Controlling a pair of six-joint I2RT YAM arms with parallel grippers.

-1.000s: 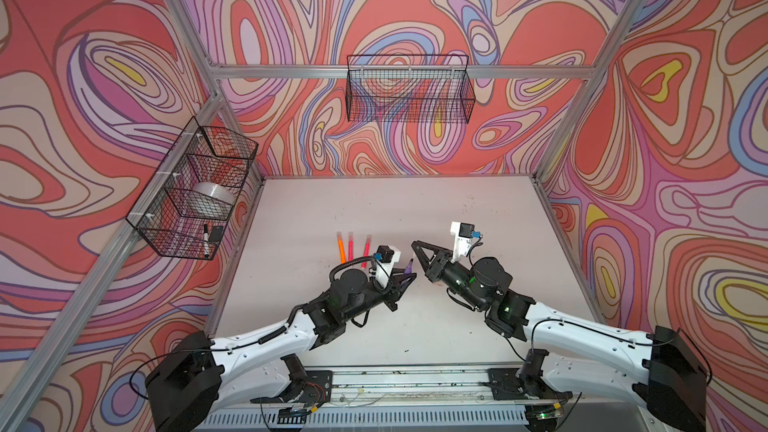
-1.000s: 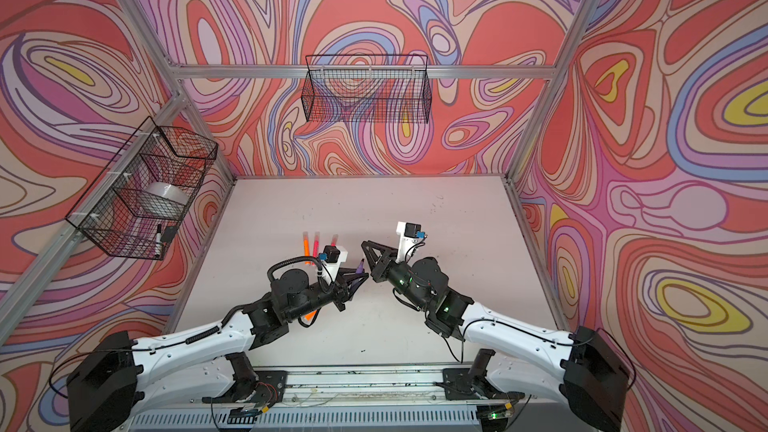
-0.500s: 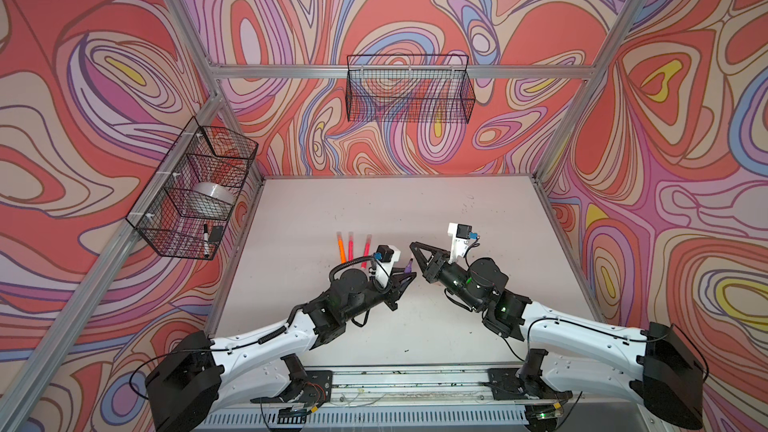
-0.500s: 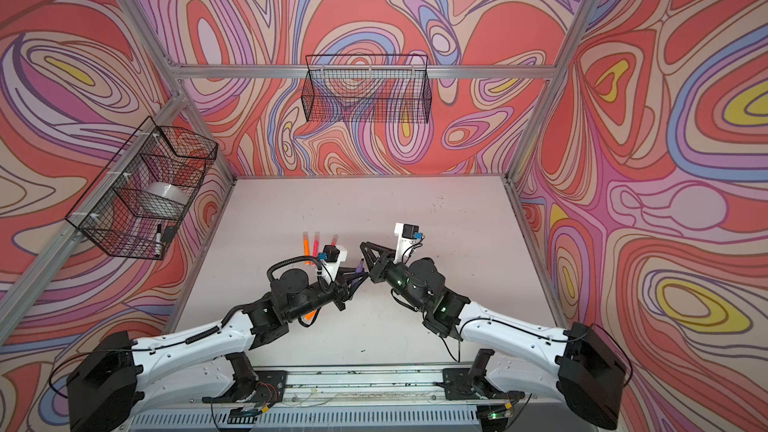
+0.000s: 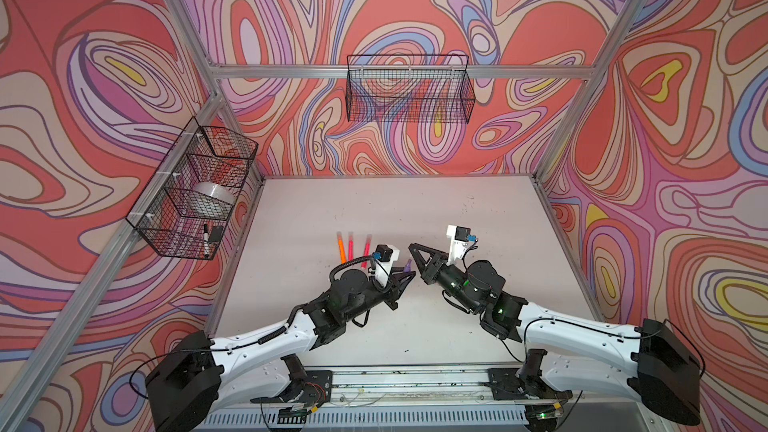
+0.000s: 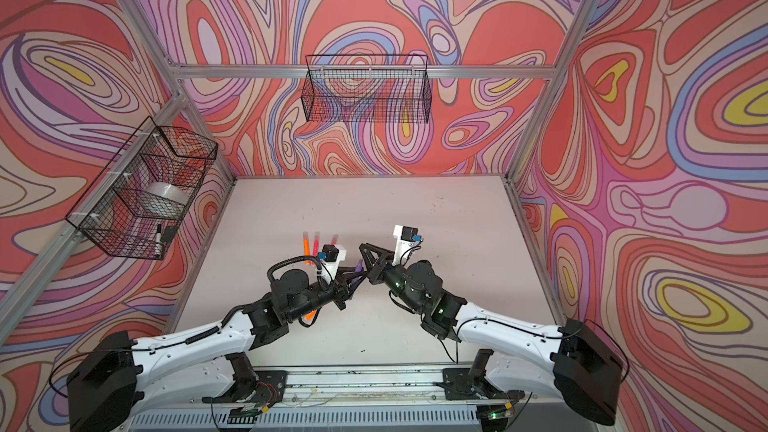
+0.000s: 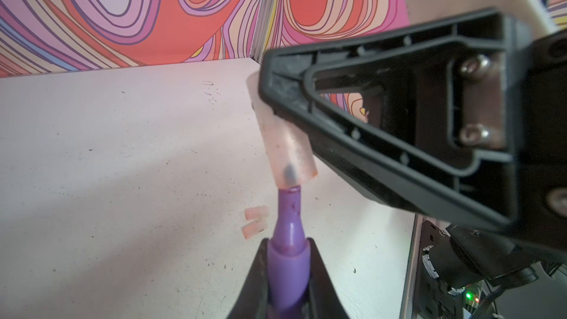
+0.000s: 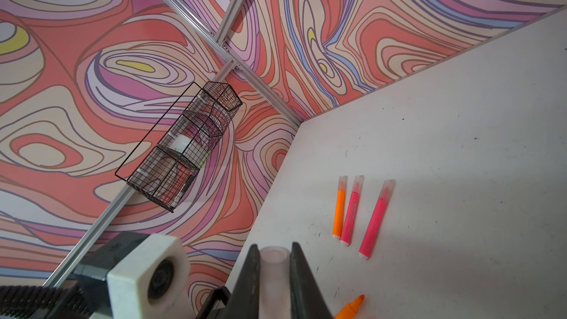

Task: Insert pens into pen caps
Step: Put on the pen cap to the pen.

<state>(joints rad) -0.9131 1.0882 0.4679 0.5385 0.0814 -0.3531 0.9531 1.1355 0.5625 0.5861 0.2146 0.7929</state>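
Observation:
My left gripper [image 7: 287, 242] is shut on the purple pen [image 7: 288, 225], whose tapered tip points away from it. My right gripper [image 8: 274, 248] is shut on a translucent pen cap [image 8: 274, 259]. In the left wrist view the pen's tip sits just inside the open end of that cap [image 7: 287, 148]. Both top views show the two grippers meeting above the table's middle, around the purple pen [image 5: 406, 268] [image 6: 358, 268]. Three capped pens, one orange [image 8: 339, 210] and two pink [image 8: 351, 213] [image 8: 376, 222], lie side by side behind the left arm.
An uncapped orange pen [image 8: 349, 306] lies under the left arm. Two loose caps [image 7: 256, 212] [image 7: 254, 228] lie on the table past the purple pen. A wire basket [image 5: 195, 197] on the left wall holds a tape roll and a marker. A second basket [image 5: 409, 91] hangs on the back wall.
The right arm has shifted slightly, with the cap staying close to the pen tip. Both grips are unchanged.

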